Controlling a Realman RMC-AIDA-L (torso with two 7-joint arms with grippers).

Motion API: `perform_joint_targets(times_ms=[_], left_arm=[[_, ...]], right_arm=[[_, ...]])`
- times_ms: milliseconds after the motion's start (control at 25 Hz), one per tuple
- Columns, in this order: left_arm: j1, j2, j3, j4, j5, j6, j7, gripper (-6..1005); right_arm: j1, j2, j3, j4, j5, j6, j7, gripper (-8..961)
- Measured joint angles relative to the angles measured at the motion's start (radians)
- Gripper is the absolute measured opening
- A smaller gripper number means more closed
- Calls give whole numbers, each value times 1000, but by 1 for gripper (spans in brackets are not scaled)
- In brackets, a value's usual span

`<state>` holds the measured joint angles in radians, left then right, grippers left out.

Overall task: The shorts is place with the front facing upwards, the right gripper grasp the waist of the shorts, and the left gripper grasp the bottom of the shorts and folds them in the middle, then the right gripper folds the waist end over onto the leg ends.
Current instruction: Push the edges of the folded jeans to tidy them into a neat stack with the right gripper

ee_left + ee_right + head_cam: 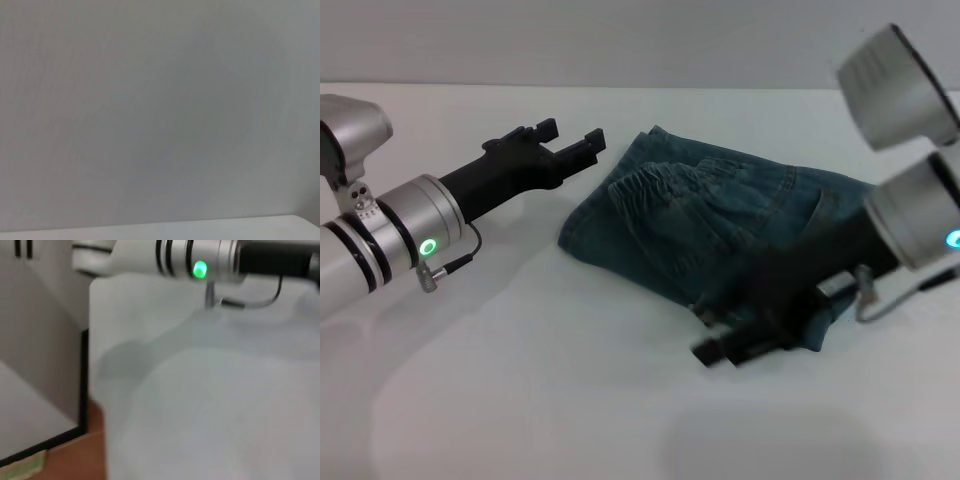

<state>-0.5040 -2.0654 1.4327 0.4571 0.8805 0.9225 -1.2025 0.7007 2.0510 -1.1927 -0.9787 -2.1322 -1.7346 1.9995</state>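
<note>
The blue-green denim shorts [720,215] lie folded in a heap on the white table, right of centre. The gathered waist [655,186] faces up near the heap's left side. I cannot make out the leg hems. My left gripper [570,137] hovers open and empty just left of the shorts' far left corner, clear of the cloth. My right gripper [720,348] reaches in from the right, low over the shorts' near edge, with its tip just past the cloth. The right wrist view shows the left arm's cuff [200,269] with its green light above bare table.
The white table [520,380] extends in front and to the left of the shorts. In the right wrist view the table's edge [86,390] drops to a floor with a brown box [60,457]. The left wrist view holds only a blank grey surface above a strip of white table.
</note>
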Motion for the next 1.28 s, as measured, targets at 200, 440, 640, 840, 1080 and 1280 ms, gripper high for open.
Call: perform_joint_targets(times_ms=[200, 440, 640, 840, 1080, 1280], left_arm=[[-11, -3, 0, -1, 0, -9, 0, 813], [-18, -3, 0, -2, 0, -9, 0, 813], [-19, -5, 5, -2, 0, -7, -1, 813], [-15, -6, 7, -3, 0, -3, -8, 813], [-12, -7, 9, -3, 0, 1, -15, 813], [-11, -7, 9, -3, 0, 11, -16, 813]], right_arm=[[-7, 4, 18, 16, -107, -31, 40, 470], [-10, 16, 10, 61, -205, 7, 53, 469], [-10, 14, 18, 88, -250, 46, 55, 470], [-11, 9, 26, 96, -273, 74, 60, 470], [-12, 2, 72, 94, -296, 104, 60, 470], [-12, -9, 112, 94, -314, 148, 60, 469]])
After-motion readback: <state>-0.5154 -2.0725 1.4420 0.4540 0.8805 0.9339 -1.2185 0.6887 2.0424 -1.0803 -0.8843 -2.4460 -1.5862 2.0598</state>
